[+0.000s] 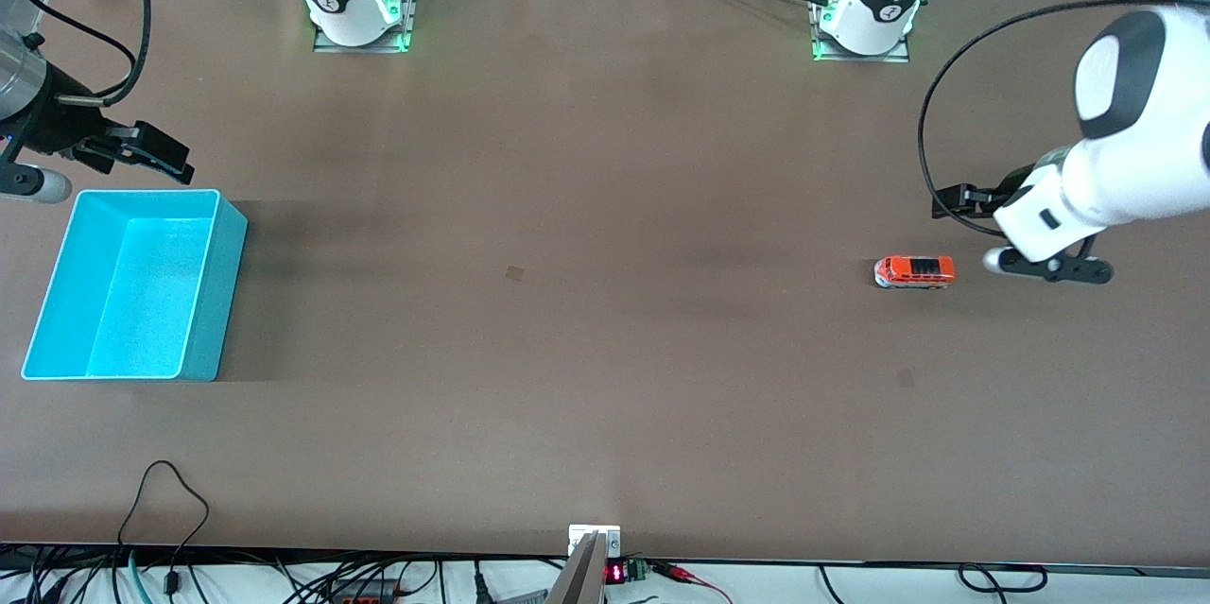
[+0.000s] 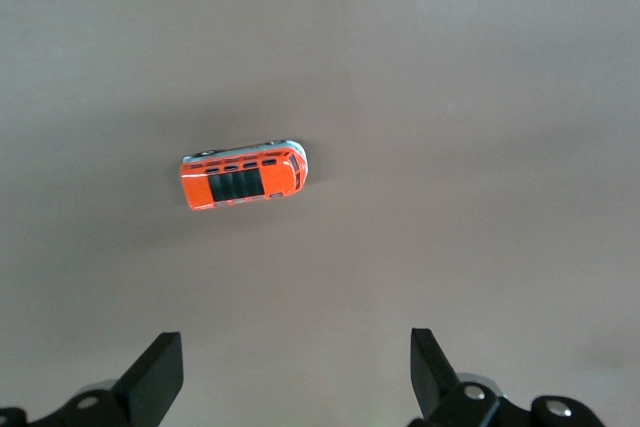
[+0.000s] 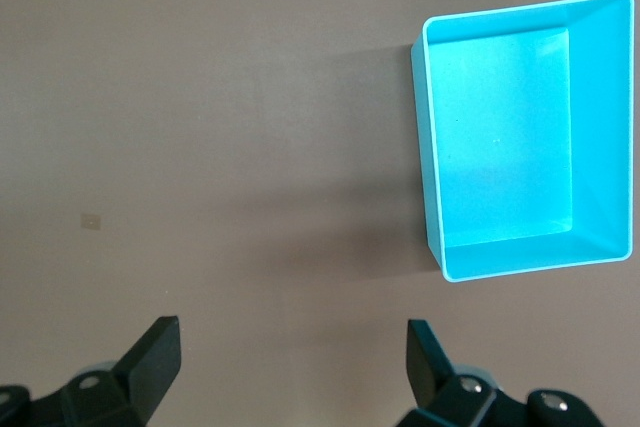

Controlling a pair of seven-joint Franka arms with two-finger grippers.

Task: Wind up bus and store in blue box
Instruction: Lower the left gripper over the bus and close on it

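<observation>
The small orange-red bus (image 1: 914,271) stands on its wheels on the brown table toward the left arm's end; it also shows in the left wrist view (image 2: 243,178). My left gripper (image 1: 983,231) hovers beside it, open and empty (image 2: 295,347), apart from the bus. The turquoise blue box (image 1: 225,302) stands open-topped and empty at the right arm's end, and its rim shows in the right wrist view (image 3: 428,147). My right gripper (image 1: 165,155) hangs over the table by the box's edge that faces the robot bases, open and empty (image 3: 292,332).
Two small brown patches lie flat on the table, one (image 1: 515,272) mid-table and one (image 1: 906,378) nearer the front camera than the bus. Cables and a small display (image 1: 614,574) run along the table's front edge. The arm bases (image 1: 357,8) stand along the top.
</observation>
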